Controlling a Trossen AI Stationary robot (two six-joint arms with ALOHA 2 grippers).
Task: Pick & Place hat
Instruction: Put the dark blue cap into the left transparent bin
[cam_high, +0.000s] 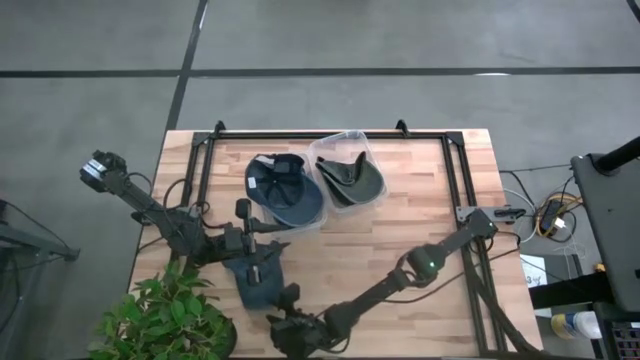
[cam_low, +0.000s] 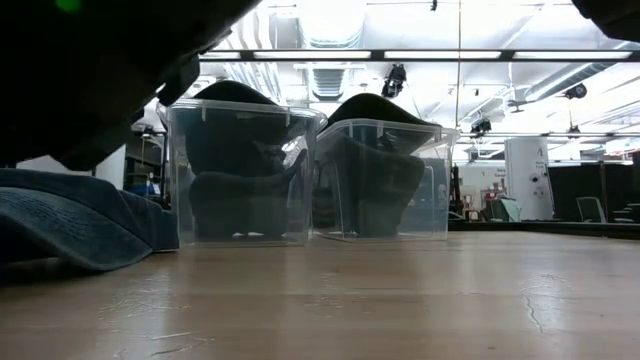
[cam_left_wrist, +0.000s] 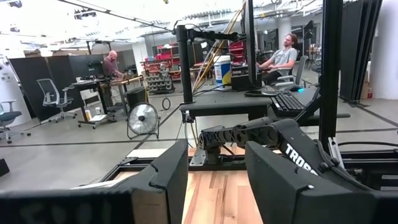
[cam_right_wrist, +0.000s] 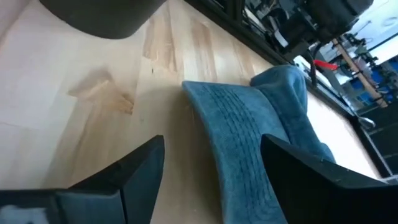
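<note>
Blue hat fills the right wrist view just past the right gripper, whose fingers stand apart with the brim lying between and ahead of them, not yet touched. From above, the hat lies flat on the table near its front edge, left of centre, its long axis running roughly from front to back.

Going left to right: the left arm reaches in high from the table's left, its gripper just behind the hat, fingers apart and pointing across the table. The right arm stretches from the right side down along the front edge, elbow raised, its gripper just beside the hat's front right corner. It looks the nearer one to close on the brim.

Behind stand two clear bins, each already holding a dark hat.
</note>
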